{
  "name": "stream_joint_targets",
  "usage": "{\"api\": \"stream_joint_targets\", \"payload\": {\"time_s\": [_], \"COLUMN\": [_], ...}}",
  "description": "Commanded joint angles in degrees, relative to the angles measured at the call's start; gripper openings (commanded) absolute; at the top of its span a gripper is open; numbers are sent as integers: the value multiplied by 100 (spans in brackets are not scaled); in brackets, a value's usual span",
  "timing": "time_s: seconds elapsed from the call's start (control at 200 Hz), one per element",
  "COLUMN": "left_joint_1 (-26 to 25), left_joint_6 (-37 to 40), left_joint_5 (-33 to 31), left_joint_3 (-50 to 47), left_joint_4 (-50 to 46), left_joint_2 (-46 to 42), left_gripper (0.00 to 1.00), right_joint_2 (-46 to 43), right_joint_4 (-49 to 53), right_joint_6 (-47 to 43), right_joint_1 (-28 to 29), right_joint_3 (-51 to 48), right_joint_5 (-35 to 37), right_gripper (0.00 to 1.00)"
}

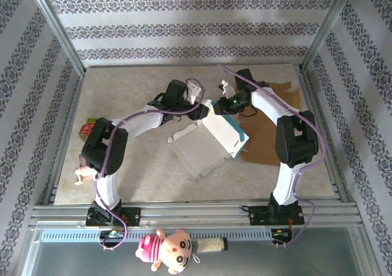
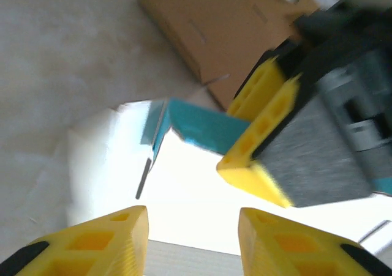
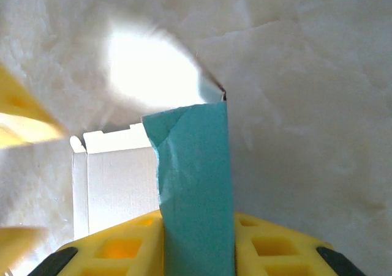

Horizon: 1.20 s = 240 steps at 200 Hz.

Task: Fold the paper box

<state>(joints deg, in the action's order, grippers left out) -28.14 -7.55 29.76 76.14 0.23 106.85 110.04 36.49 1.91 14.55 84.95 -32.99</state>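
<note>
Patterned wallpaper all round, a pale marbled table (image 1: 122, 98) below, and the white paper box (image 1: 205, 144) lies mid-table, turned at an angle. The right gripper (image 3: 199, 251) is clamped on the box's teal flap (image 3: 193, 178), which stands up between its yellow jaws. The left gripper (image 2: 192, 221) hovers just beside it over the white panel, jaws parted, holding nothing. A brown cardboard sheet (image 1: 269, 138) lies just right of the box.

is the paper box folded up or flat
Partly folded: right pincer holds a teal flap up; white panels lie spread on the table.
</note>
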Motion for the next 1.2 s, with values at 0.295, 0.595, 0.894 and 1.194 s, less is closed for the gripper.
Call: {"api": "stream_joint_targets", "payload": {"time_s": [0.295, 0.595, 0.894, 1.194], "left_joint_1": [1371, 1469, 1083, 951], "left_joint_6": [2081, 3813, 4999, 5617], "left_joint_5": [1381, 1470, 1989, 2787], "left_joint_3": [176, 1807, 3308, 4515], "left_joint_4": [-1144, -2271, -3962, -5771], "left_joint_2": [-28, 1464, 2457, 3061], "left_gripper": [45, 39, 30, 26], "right_joint_2": [-9, -61, -105, -44], "right_joint_4": [491, 605, 595, 554], "right_joint_6": [-734, -871, -916, -894], "right_joint_1": [209, 248, 235, 232], "right_joint_3": [19, 119, 141, 198], "right_joint_5": [204, 161, 135, 109], "right_gripper": [25, 25, 25, 25]}}
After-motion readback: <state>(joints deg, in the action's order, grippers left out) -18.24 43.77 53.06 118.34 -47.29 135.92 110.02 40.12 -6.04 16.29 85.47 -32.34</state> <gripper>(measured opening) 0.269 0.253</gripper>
